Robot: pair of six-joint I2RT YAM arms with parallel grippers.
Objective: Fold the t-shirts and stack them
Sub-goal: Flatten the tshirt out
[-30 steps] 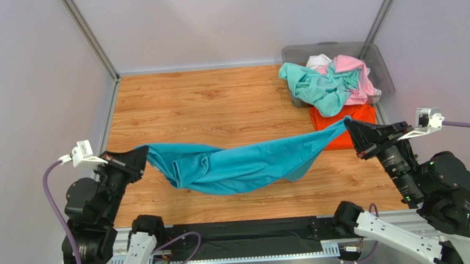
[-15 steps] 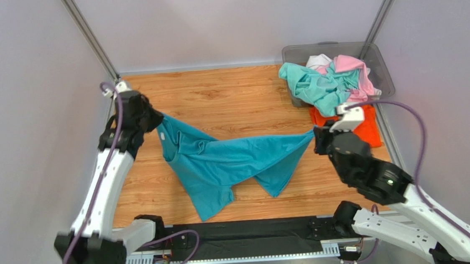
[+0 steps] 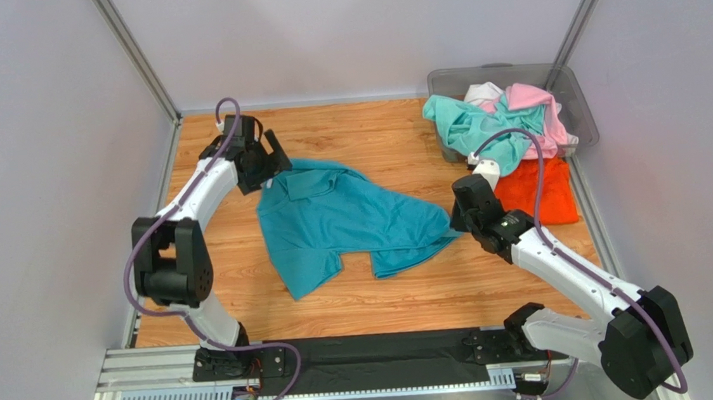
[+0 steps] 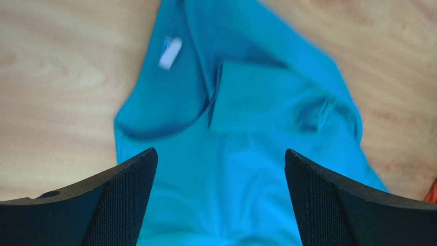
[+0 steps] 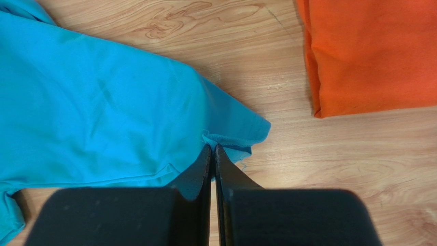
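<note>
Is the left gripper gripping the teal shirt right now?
No, the left gripper stands wide open above the teal shirt, which the right gripper still holds by its right end.

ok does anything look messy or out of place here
The teal shirt is rumpled and skewed, its collar end bunched. The mint-green shirt spills over the front rim of the bin.
</note>
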